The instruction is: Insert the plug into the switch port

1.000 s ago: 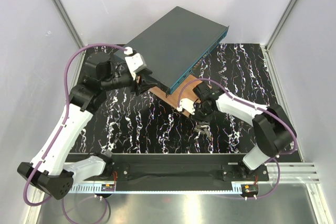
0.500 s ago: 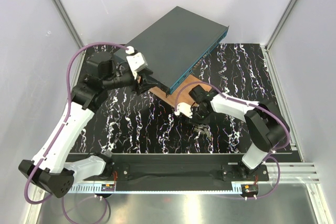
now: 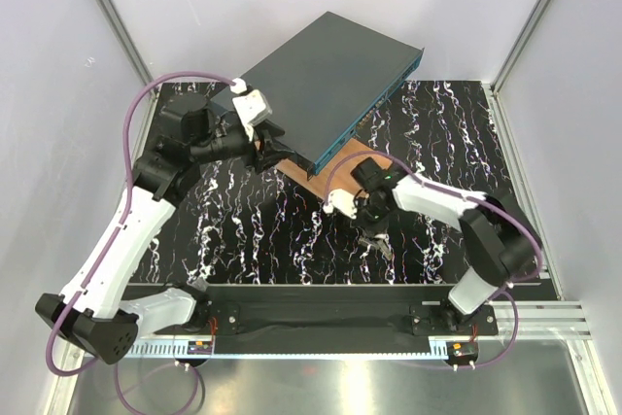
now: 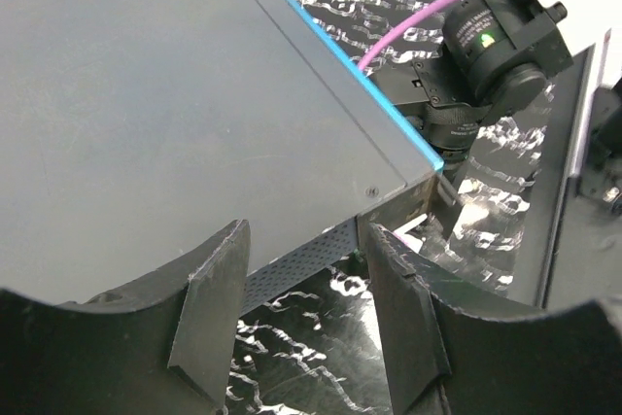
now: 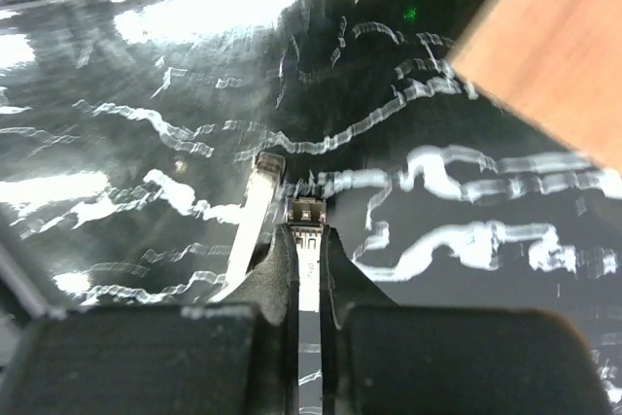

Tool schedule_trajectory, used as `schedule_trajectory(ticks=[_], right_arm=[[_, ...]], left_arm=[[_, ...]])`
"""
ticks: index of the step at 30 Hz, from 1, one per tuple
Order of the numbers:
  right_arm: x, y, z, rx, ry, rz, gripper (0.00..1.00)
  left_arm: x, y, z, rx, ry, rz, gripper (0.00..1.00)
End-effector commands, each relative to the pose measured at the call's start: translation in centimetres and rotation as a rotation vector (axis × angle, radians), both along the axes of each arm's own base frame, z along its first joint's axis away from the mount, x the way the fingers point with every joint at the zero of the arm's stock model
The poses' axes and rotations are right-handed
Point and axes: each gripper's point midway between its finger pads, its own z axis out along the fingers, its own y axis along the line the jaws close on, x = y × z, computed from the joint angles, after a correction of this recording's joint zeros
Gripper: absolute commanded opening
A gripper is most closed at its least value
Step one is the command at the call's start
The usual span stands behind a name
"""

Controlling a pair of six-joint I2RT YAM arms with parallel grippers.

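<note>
The switch (image 3: 326, 75) is a large dark grey-teal box with a lighter teal front face, lying at the back centre of the table. Its top fills the upper left of the left wrist view (image 4: 146, 94). My left gripper (image 3: 270, 148) is open at the switch's near left corner. In the left wrist view nothing sits between the fingers of this gripper (image 4: 306, 323). The plug (image 5: 307, 213) is a small silvery piece on the black marbled mat, and my right gripper (image 5: 307, 245) is shut on it. From above, the right gripper (image 3: 375, 236) sits in front of the switch's front face.
A thin brown wooden board (image 3: 335, 164) lies under the switch's near corner and shows at the upper right (image 5: 554, 46) of the right wrist view. A second silvery piece (image 5: 255, 211) lies just left of the held plug. White walls enclose the table.
My right gripper has shut on the plug; it stood open before. The left arm stayed at the switch's corner.
</note>
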Motion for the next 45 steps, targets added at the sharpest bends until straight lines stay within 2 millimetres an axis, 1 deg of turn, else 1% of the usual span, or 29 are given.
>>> schedule_trajectory(ticks=[1, 2, 3, 4, 6, 7, 8, 10, 12, 13, 14, 15, 16, 17, 18, 19, 21, 22, 24, 25, 27, 28, 29, 30, 31, 36, 41, 44, 45], right_arm=[[1.2, 0.4, 5.5, 0.155, -0.053, -0.112, 0.00], [1.6, 0.5, 7.9, 0.236, -0.083, -0.142, 0.00], [2.0, 0.3, 9.5, 0.284, -0.090, -0.199, 0.00], [3.6, -0.7, 11.7, 0.341, -0.125, -0.276, 0.00], [4.3, -0.9, 16.8, 0.483, -0.181, -0.360, 0.00], [5.1, -2.1, 18.7, 0.530, -0.216, -0.419, 0.00], [4.8, -2.3, 21.5, 0.607, -0.262, -0.429, 0.00], [6.0, -3.4, 26.4, 0.746, -0.336, -0.554, 0.00], [5.5, -3.6, 31.4, 0.904, -0.370, -0.646, 0.00], [5.9, -3.8, 34.9, 0.994, -0.440, -0.652, 0.00], [5.4, -4.0, 37.0, 1.074, -0.430, -0.712, 0.00], [5.2, -4.0, 39.2, 1.135, -0.447, -0.722, 0.00], [5.1, -3.9, 41.1, 1.198, -0.469, -0.721, 0.00], [5.0, -4.1, 42.4, 1.241, -0.475, -0.736, 0.00], [4.6, -3.9, 43.9, 1.304, -0.442, -0.768, 0.00], [4.6, -3.9, 45.4, 1.356, -0.458, -0.759, 0.00], [3.8, -3.8, 47.4, 1.454, -0.432, -0.770, 0.00], [3.2, -3.5, 49.0, 1.510, -0.447, -0.719, 0.00], [2.7, -3.1, 50.1, 1.584, -0.395, -0.706, 0.00], [2.2, -2.9, 51.5, 1.626, -0.424, -0.648, 0.00], [2.1, -2.6, 51.4, 1.645, -0.403, -0.622, 0.00], [1.9, -2.5, 52.0, 1.670, -0.417, -0.589, 0.00], [1.5, -2.2, 52.0, 1.677, -0.405, -0.565, 0.00], [1.6, -2.1, 51.4, 1.676, -0.389, -0.561, 0.00], [1.2, -1.9, 51.9, 1.699, -0.401, -0.520, 0.00], [1.4, -1.8, 51.1, 1.698, -0.391, -0.516, 0.00], [1.2, -1.6, 51.0, 1.727, -0.381, -0.490, 0.00], [0.9, -1.4, 50.8, 1.727, -0.362, -0.476, 0.00], [0.9, -1.3, 50.6, 1.724, -0.355, -0.477, 0.00]], left_arm=[[0.1, -0.6, 5.0, -0.115, -0.056, 0.004, 0.56], [0.1, -0.7, 5.8, -0.135, -0.062, 0.004, 0.56], [0.0, -0.9, 6.3, -0.160, -0.044, 0.006, 0.56], [-0.2, -0.9, 7.2, -0.181, -0.053, 0.005, 0.56], [-0.4, -1.1, 9.0, -0.230, -0.085, 0.004, 0.57], [-0.2, -1.1, 9.5, -0.241, -0.098, 0.010, 0.57], [-0.4, -1.1, 10.6, -0.257, -0.133, 0.011, 0.58], [-0.2, -1.7, 11.5, -0.261, -0.167, 0.013, 0.60], [-0.3, -2.1, 12.7, -0.254, -0.231, 0.017, 0.61], [-0.1, -3.0, 12.6, -0.240, -0.247, 0.028, 0.62], [-0.3, -3.5, 12.8, -0.224, -0.276, 0.028, 0.63], [-1.0, -4.9, 12.6, -0.189, -0.336, -0.008, 0.63], [-0.3, -5.4, 12.2, -0.161, -0.358, 0.033, 0.63], [-0.3, -6.0, 12.2, -0.147, -0.387, 0.036, 0.63], [-1.4, -7.4, 12.3, -0.128, -0.439, -0.001, 0.63], [-0.5, -7.9, 11.9, -0.100, -0.453, 0.047, 0.63], [-1.0, -9.4, 12.4, -0.105, -0.488, 0.044, 0.64], [-0.6, -10.2, 12.4, -0.105, -0.478, 0.056, 0.67], [-0.7, -11.3, 12.9, -0.139, -0.430, 0.063, 0.68], [-0.3, -11.9, 13.0, -0.148, -0.421, 0.072, 0.68], [-0.4, -13.1, 13.1, -0.183, -0.386, 0.073, 0.68], [-0.5, -13.5, 13.4, -0.202, -0.370, 0.069, 0.69], [-0.8, -13.9, 13.9, -0.226, -0.359, 0.065, 0.68], [-1.0, -14.7, 13.5, -0.237, -0.328, 0.063, 0.69], [-1.2, -15.0, 13.7, -0.251, -0.322, 0.064, 0.69], [-0.9, -16.0, 15.9, -0.353, -0.328, 0.094, 0.66], [-1.0, -17.4, 16.1, -0.359, -0.335, 0.075, 0.65], [-0.6, -17.8, 16.9, -0.365, -0.358, 0.079, 0.58], [-0.4, -18.2, 16.6, -0.355, -0.363, 0.079, 0.55]])
